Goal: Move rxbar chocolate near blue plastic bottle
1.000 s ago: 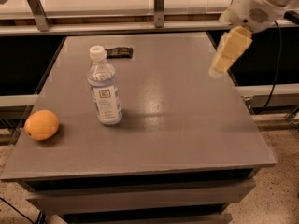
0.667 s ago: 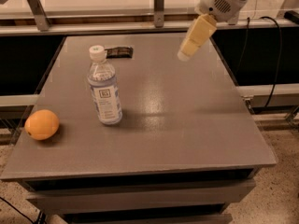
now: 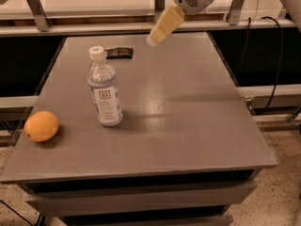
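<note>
The rxbar chocolate [image 3: 119,53] is a small flat dark bar lying near the far left edge of the grey table [image 3: 188,126]. The blue plastic bottle [image 3: 104,88] stands upright in front of it, with a white cap and a pale label with a dark square logo. My gripper [image 3: 157,34] hangs above the far middle of the table, to the right of the bar and apart from it, its cream fingers pointing down-left. It holds nothing that I can see.
An orange fruit [image 3: 42,125] lies at the table's front left edge. A metal rail with posts [image 3: 37,4] runs behind the table. A black cable [image 3: 277,65] hangs at the right.
My gripper has moved left across the far side of the table, from the right edge toward the bar. The bottle, bar and orange have not moved.
</note>
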Controlling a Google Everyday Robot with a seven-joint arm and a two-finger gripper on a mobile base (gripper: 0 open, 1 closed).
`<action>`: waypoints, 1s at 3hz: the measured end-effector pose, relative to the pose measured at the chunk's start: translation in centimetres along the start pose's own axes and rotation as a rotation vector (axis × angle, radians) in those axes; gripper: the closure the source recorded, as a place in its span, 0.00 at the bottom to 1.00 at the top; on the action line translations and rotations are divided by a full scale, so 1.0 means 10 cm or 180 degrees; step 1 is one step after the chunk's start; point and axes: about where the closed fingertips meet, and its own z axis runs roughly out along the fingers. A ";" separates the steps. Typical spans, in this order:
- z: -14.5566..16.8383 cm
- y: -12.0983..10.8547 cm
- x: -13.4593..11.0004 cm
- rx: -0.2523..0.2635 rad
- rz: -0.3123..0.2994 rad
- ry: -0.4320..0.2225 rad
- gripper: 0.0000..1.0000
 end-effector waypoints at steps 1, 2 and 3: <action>0.10 0.00 -0.06 -0.0019 -0.0059 0.0013 0.00; 0.43 -0.08 -0.24 -0.0137 -0.0170 -0.0110 0.00; 0.84 -0.22 -0.42 -0.0283 -0.0146 -0.0298 0.00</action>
